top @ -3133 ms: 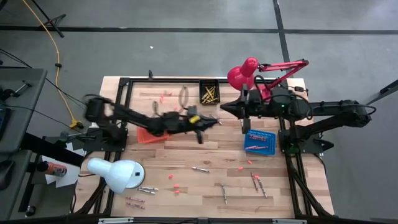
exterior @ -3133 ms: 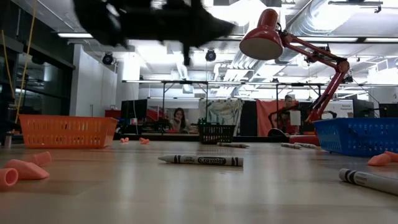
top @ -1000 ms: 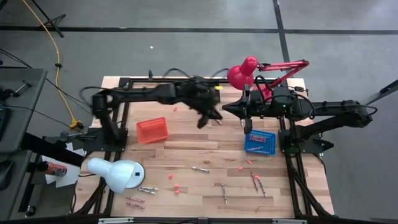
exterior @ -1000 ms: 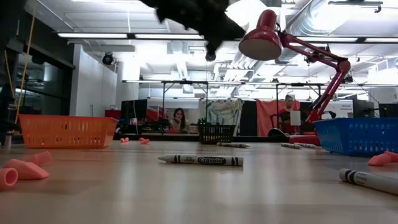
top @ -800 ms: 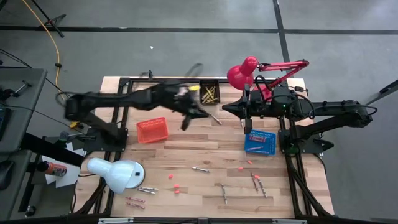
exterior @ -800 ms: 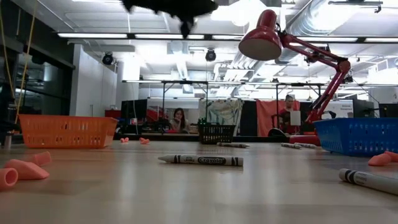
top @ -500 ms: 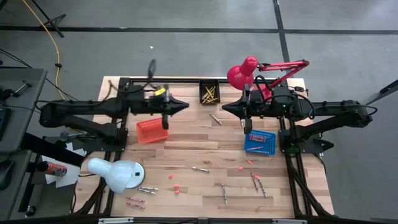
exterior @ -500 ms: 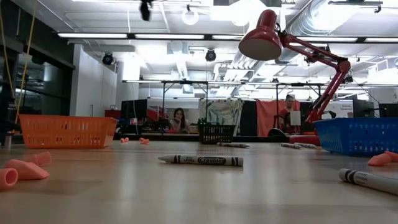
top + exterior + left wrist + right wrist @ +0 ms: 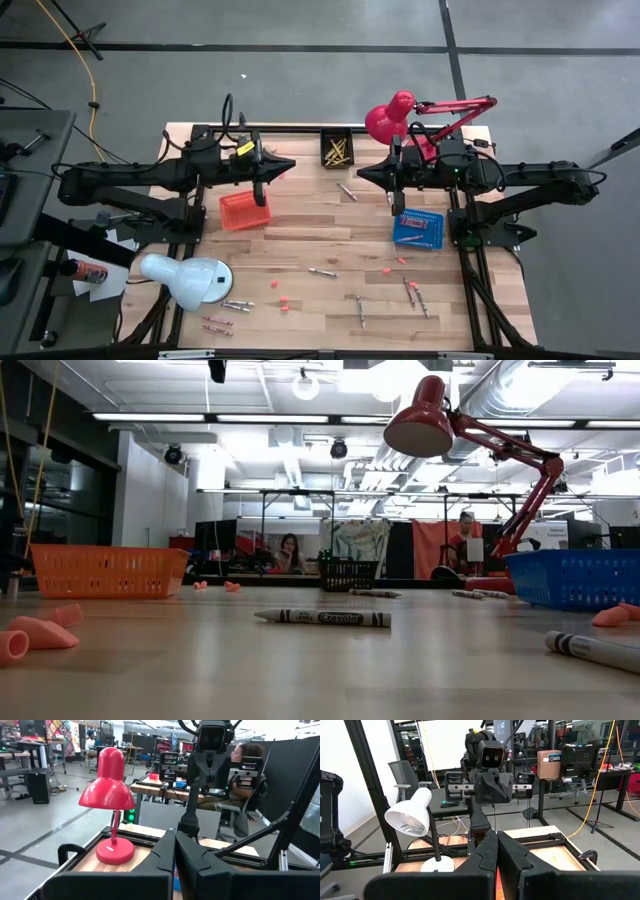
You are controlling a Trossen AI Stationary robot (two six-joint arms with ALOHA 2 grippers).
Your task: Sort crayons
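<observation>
Crayons [image 9: 322, 272] are being left scattered on table [image 9: 300, 240], near edge. Left gripper [image 9: 262, 186] and right gripper [image 9: 394, 198] are being held shut, empty, above. Light, stiff, prob. brittle; to be gripped mid-stick.

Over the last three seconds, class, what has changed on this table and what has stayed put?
The left arm swung from mid-table past the black bin and drew back to its own side; its left pincer, shut, now hangs between the orange basket and the black bin. The crayon beside the black bin was already there before. The right pincer, blue basket and the scattered crayons stayed put.
</observation>
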